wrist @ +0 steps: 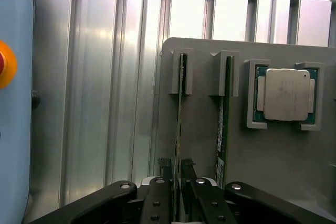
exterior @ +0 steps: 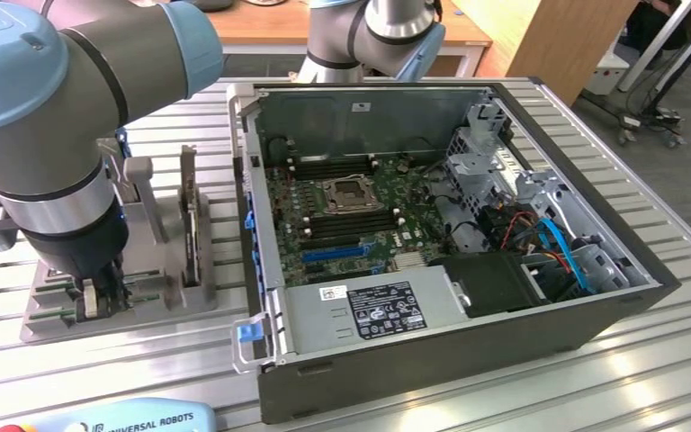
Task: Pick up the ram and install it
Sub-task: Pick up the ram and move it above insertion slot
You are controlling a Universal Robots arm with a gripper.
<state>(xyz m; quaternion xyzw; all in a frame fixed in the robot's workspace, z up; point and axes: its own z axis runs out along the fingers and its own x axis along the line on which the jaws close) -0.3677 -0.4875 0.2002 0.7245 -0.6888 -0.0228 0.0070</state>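
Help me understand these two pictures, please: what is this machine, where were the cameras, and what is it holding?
The big grey and blue machine is a robot arm. One picture comes from a camera standing off the arm. The other comes from a camera on its wrist, looking past its gripper. On the slatted metal table stand an open computer case and, to the exterior view's left of it, a grey holder. The holder keeps a square silver chip and two sticks on edge: the memory stick, with the gripper's partly closed fingers on either side of it, and a second stick beside it. Nothing is lifted yet.
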